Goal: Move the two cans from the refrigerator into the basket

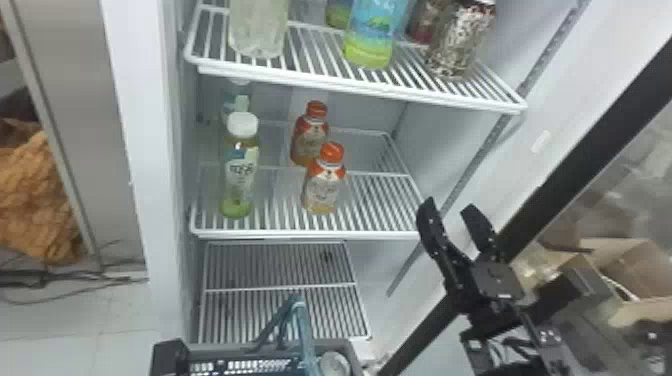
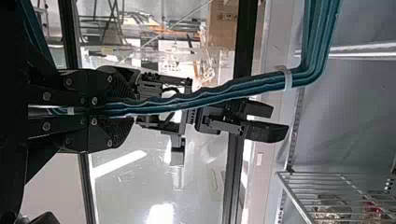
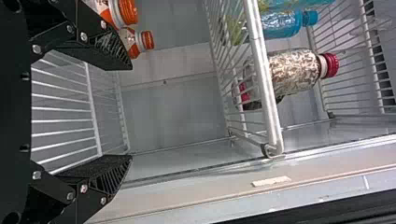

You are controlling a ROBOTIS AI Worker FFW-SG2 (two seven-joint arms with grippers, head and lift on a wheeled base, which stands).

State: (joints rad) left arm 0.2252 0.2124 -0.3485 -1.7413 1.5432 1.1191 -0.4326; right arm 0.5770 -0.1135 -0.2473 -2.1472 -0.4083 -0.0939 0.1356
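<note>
Left gripper (image 2: 130, 110): fingers clenched on the teal handle (image 2: 233, 91) of the dark grey plastic basket (image 1: 167, 352). Right gripper (image 1: 449, 203): fingers spread, nothing between, beside the refrigerator (image 1: 440, 145) opening. Inside basket: 1 silver round-topped metal can (image 1: 334, 363). White wire middle shelf (image 1: 305, 234): 4 bottles, 2 of them orange-capped plastic (image 1: 324, 187) (image 1: 310, 137). White wire upper shelf (image 1: 350, 90): 5 bottles visible, 1 speckled, red-capped (image 3: 296, 70). Room: pale tiled floor (image 1: 65, 320), black cables (image 1: 55, 277), orange-brown crumpled material (image 1: 37, 200), open cardboard box (image 1: 645, 270).
</note>
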